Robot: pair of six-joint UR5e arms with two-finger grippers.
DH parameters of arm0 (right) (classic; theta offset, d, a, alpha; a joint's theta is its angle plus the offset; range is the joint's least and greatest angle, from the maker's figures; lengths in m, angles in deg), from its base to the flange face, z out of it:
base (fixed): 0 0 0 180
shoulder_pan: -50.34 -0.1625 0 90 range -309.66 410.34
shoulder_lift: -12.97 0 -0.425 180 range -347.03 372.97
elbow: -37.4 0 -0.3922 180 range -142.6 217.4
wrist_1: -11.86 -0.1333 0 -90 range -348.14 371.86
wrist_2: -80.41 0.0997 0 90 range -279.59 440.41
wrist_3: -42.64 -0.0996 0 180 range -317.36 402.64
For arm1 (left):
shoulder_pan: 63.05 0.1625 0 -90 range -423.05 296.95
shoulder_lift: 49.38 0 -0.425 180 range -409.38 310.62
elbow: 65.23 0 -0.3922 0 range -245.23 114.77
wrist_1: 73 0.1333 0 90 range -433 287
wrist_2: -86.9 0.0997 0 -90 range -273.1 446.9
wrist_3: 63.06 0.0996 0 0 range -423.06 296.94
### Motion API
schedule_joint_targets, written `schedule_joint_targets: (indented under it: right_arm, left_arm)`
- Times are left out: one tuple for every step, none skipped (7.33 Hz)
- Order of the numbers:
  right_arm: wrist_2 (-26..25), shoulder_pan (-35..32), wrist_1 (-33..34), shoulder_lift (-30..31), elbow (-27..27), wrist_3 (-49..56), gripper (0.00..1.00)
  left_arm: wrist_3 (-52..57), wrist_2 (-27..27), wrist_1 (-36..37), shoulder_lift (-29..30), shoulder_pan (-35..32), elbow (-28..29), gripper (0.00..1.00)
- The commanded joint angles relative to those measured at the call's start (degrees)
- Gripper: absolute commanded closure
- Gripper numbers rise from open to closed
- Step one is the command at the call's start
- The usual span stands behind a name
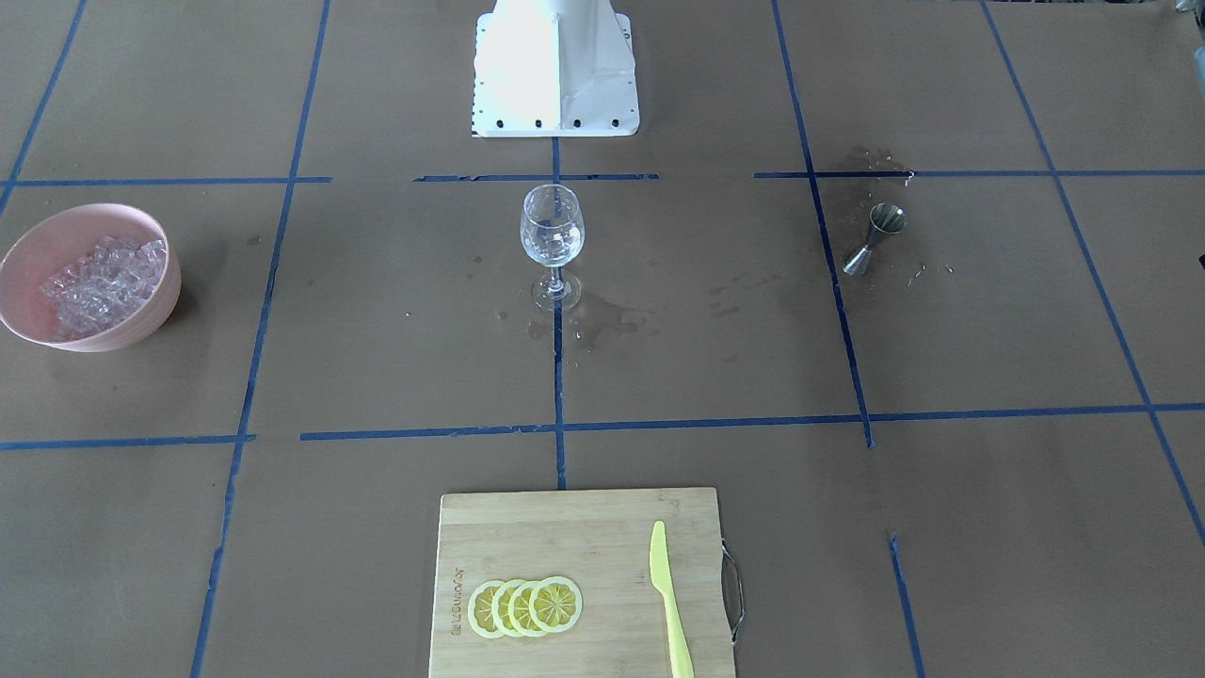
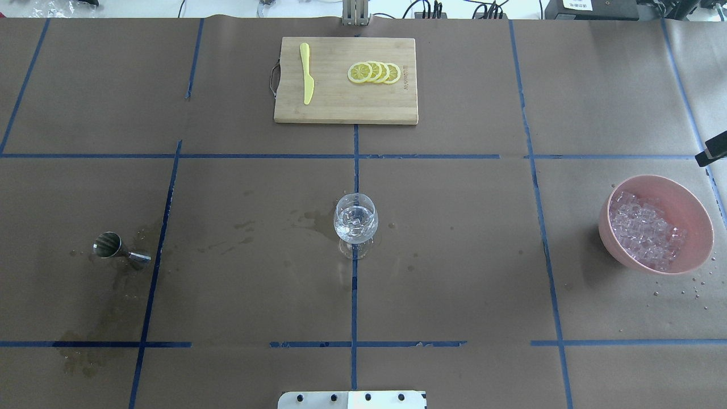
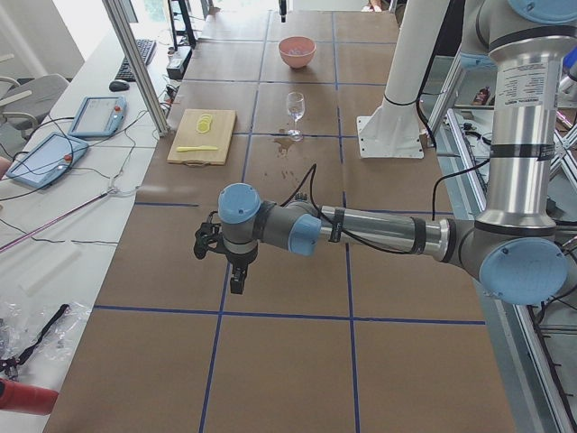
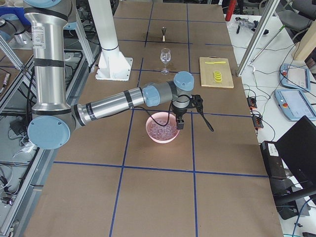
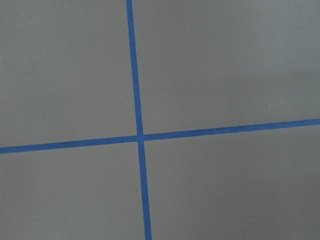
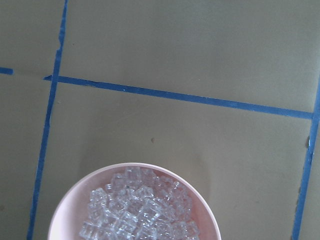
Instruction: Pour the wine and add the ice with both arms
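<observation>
1. Pink bowl (image 2: 698, 216) near the right end of the table (image 2: 454, 272), holding the ice (image 2: 644, 230): many small clear cubes, glassy and glittering, piled in one translucent heap.
2. Right gripper (image 4: 180, 123) above the bowl, over the rim on the operators' side, pointing down; well clear of the ice, not touching it. Wide open.
3. From the right wrist camera: ice heap at the lower edge, pink rim around it.
4. Left gripper (image 3: 236, 284) at the opposite end of the table, well apart from the ice, pointing down over plain brown surface near a crossing of blue tape (image 5: 139, 137). Opening: wide.
5. Glass (image 2: 355, 218) upright in the middle, on a tape line, between bowl and jigger (image 2: 116, 250). Something clear and glittering low inside; cubes or liquid, cannot tell.
6. Jigger upright, on a wet stain.
7. Wooden board (image 2: 341, 108) at the operators' edge, with lemon slices (image 2: 375, 72) and a yellow knife (image 2: 306, 74).
</observation>
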Motion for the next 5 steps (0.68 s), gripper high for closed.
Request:
schedule_joint_targets:
  right_arm:
    - [-0.2,-1.1,0.0,0.6,-1.8,3.4,0.00]
    - [-0.2,-2.7,0.0,0.6,-4.5,7.7,0.00]
    - [-0.2,-5.5,0.0,0.4,-7.1,11.9,0.00]
    - [-0.2,-7.7,0.0,0.4,-9.8,16.5,0.00]
    - [-0.1,-9.2,0.0,0.4,-11.5,19.2,0.00]
  left_arm:
    - [-0.1,0.0,2.6,-0.2,0.1,-1.0,0.00]
    - [0.0,0.0,2.6,-0.3,0.1,-1.0,0.00]
    - [0.1,0.0,2.5,-0.4,0.1,-0.8,0.00]
    - [0.1,0.0,2.5,-0.4,0.1,-0.8,0.00]
    - [0.2,0.0,2.5,-0.4,0.1,-0.7,0.00]
